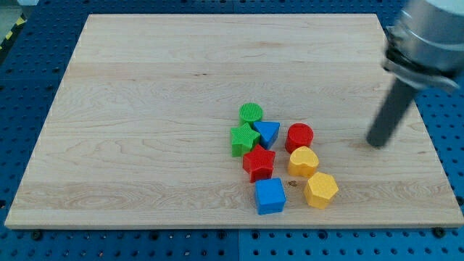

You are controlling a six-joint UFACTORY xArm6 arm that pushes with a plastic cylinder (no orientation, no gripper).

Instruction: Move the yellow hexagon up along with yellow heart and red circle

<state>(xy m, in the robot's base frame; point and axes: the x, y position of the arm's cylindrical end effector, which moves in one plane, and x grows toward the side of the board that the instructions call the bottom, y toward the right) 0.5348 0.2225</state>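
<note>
The yellow hexagon [321,190] lies near the view's bottom on the wooden board [145,109]. The yellow heart [303,161] sits just up and left of it, touching or nearly so. The red circle [299,136] is directly above the heart. My tip [376,143] is at the view's right, well to the right of the red circle and up-right of the hexagon, apart from all blocks.
A red star [259,162], blue cube [270,196], blue triangle [267,132], green star-like block [244,140] and green circle [251,113] cluster left of the yellow and red blocks. The board's right edge is close to my tip.
</note>
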